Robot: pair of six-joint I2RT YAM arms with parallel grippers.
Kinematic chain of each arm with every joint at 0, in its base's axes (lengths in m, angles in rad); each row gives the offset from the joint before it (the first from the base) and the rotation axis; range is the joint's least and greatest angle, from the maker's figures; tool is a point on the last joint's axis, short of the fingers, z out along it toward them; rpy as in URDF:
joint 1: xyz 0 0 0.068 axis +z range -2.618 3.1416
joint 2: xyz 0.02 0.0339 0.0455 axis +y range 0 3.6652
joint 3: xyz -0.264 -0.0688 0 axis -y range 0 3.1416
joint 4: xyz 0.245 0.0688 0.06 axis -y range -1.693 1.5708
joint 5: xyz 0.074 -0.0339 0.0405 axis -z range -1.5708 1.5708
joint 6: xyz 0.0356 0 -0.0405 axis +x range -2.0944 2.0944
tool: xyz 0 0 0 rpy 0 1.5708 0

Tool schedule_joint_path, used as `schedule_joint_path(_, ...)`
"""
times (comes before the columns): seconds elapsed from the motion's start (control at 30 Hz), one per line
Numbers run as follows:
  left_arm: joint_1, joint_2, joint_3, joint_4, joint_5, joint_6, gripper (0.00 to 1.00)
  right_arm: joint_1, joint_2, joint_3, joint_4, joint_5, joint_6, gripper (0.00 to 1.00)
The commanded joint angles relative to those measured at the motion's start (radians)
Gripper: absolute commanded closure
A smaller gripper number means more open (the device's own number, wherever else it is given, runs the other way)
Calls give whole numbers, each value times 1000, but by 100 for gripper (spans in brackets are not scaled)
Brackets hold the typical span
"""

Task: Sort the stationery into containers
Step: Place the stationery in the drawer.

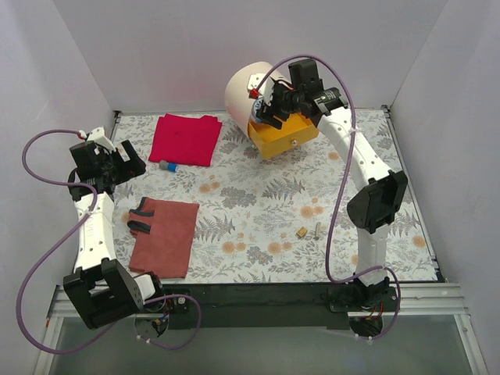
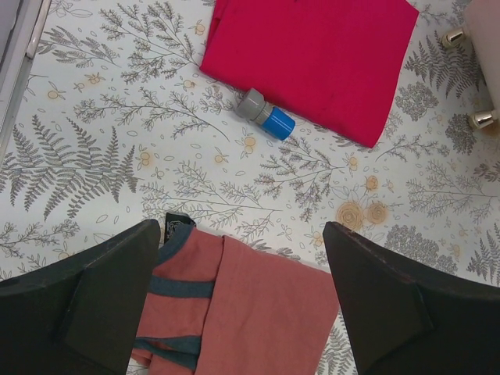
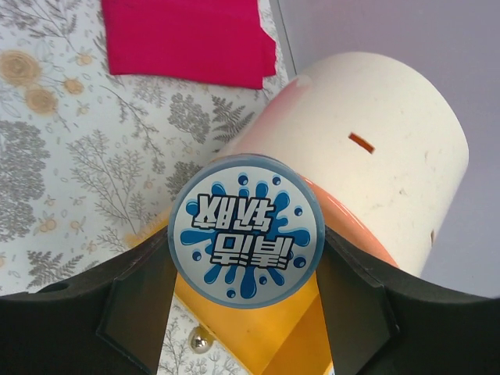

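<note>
One-armed work just now: gripping the tape roll [image 3: 247, 233] across its rim in the right pincer [image 1: 275, 108], with the flat printed face toward the wrist. Hovering at the far side, directly above the pulled-out yellow drawer [image 1: 287, 137] of the cream cabinet [image 1: 241, 87], so likely needing only a release straight down. Holding the left pincer [image 2: 241, 242] wide and empty, well apart at the left, above the rust-brown cloth [image 2: 266, 312]. Leaving a tan block and a thin, small stick-like item on the tabletop [image 1: 258, 203], near right.
</note>
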Motion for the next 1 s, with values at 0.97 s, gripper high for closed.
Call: schedule_joint_path(0.97,-3,4,14,11,28,23,13,-87,125,-31,54,52,31,47)
